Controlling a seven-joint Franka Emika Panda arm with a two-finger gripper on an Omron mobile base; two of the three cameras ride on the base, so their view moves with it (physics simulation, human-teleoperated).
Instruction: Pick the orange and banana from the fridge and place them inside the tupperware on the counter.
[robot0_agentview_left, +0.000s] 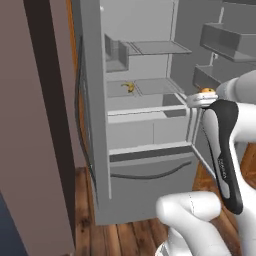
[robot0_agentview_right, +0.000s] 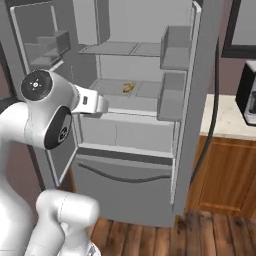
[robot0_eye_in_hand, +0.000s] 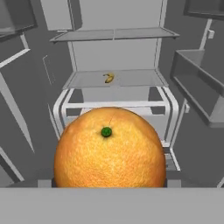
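Observation:
The orange (robot0_eye_in_hand: 109, 151) looms large at the bottom of the hand view, stem dot facing the camera, held between my fingers, which it hides. In the left base view the orange (robot0_agentview_left: 207, 91) peeks over my gripper (robot0_agentview_left: 202, 98), which hangs in front of the open fridge (robot0_agentview_left: 95, 125), outside its shelves. The banana (robot0_agentview_left: 128, 87) lies on the middle shelf, toward the back; the same banana (robot0_eye_in_hand: 109, 78) lies straight ahead of the hand and the banana (robot0_agentview_right: 128, 87) shows past my wrist. The tupperware is out of view.
The fridge door with its bins (robot0_agentview_left: 227, 42) stands open on the right of the arm. A drawer front (robot0_agentview_right: 127, 135) sits under the banana's shelf. The beige counter (robot0_agentview_right: 225, 117) with a dark appliance (robot0_agentview_right: 247, 92) lies right of the fridge. A brown wall panel (robot0_agentview_left: 30, 125) stands left.

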